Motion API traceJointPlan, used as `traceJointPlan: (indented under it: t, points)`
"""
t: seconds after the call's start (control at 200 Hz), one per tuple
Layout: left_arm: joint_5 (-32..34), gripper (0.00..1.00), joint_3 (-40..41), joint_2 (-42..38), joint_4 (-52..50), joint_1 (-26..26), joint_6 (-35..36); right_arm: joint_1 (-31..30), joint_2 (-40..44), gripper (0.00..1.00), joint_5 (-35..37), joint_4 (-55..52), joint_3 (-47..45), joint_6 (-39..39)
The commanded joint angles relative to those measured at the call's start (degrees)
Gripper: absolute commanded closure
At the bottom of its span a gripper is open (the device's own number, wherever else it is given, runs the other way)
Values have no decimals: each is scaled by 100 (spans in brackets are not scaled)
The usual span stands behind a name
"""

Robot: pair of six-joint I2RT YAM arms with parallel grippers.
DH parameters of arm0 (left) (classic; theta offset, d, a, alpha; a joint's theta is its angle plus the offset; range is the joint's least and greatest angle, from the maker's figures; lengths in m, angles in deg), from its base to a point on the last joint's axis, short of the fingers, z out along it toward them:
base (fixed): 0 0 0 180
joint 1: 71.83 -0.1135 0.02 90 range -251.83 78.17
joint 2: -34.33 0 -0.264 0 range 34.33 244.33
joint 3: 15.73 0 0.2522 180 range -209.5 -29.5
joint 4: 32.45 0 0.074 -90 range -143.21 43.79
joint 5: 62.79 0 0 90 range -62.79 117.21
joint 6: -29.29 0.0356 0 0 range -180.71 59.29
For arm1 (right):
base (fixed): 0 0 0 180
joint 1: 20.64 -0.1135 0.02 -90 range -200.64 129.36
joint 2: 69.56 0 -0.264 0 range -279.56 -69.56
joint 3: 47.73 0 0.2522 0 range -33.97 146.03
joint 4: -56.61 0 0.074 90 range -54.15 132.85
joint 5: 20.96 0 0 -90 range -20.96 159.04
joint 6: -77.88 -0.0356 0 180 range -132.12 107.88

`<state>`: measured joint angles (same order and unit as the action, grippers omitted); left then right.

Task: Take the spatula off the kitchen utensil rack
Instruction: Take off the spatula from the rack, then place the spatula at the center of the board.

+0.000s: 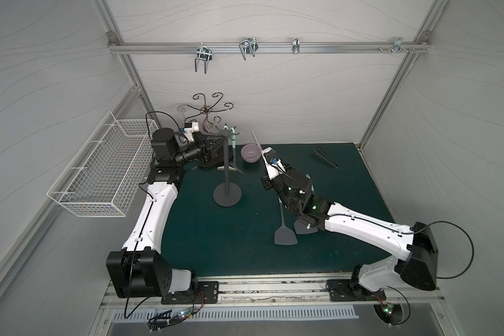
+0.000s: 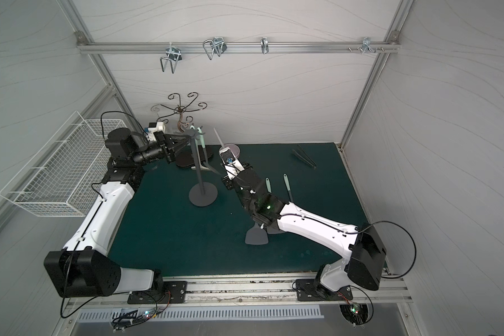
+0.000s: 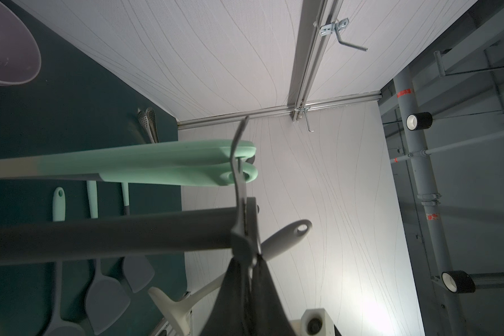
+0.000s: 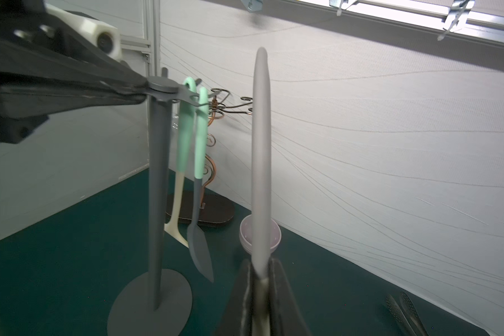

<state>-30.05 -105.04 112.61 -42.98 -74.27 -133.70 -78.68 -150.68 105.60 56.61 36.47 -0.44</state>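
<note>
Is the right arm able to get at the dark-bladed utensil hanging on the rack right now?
Probably not: the way to the dark-bladed utensil looks free, but the right gripper is shut on a grey utensil.

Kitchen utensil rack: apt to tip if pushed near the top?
Likely yes: the kitchen utensil rack is a tall thin pole on a flat round base, with two mint-handled utensils hanging off one side. The left gripper shut on a peg probably steadies it. Looks rigid, not floppy.
</note>
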Motion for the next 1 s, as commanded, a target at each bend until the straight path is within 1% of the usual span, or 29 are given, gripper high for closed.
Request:
traceJointPlan:
  t: [0.0,0.12,0.225,0.265,0.335,0.435,0.515,0.575,0.74,0.89,0.995]
  points:
    - [-185,97,-27,56,-120,-41,428,495,513,100,-202,-1045,218,-545]
    - [-185,94,68,103,-174,-157,522,1344,794,100,-648,-2273,232,-934]
    - [-213,88,75,182,-165,-229,580,2122,906,100,-1088,-3113,211,-976]
    - [-231,85,75,204,-147,-246,593,2319,899,100,-1065,-3358,216,-913]
    - [-260,77,68,230,-114,-266,607,2529,873,100,-840,-3660,190,-803]
    - [-331,69,52,231,-85,-292,649,2646,853,100,-316,-3862,95,-837]
    - [-358,62,57,194,-121,-325,731,2671,883,100,-92,-3834,-19,-951]
    - [-359,57,89,155,-146,-374,793,2681,872,100,-74,-3862,-26,-1055]
    - [-323,49,215,57,-187,-544,893,2677,770,100,-210,-3967,111,-1234]
    - [-261,45,286,-23,-363,-708,1097,2680,615,100,-118,-4145,330,-1181]
    - [-267,43,405,-22,-311,-782,1121,2679,611,100,-290,-4215,381,-1219]
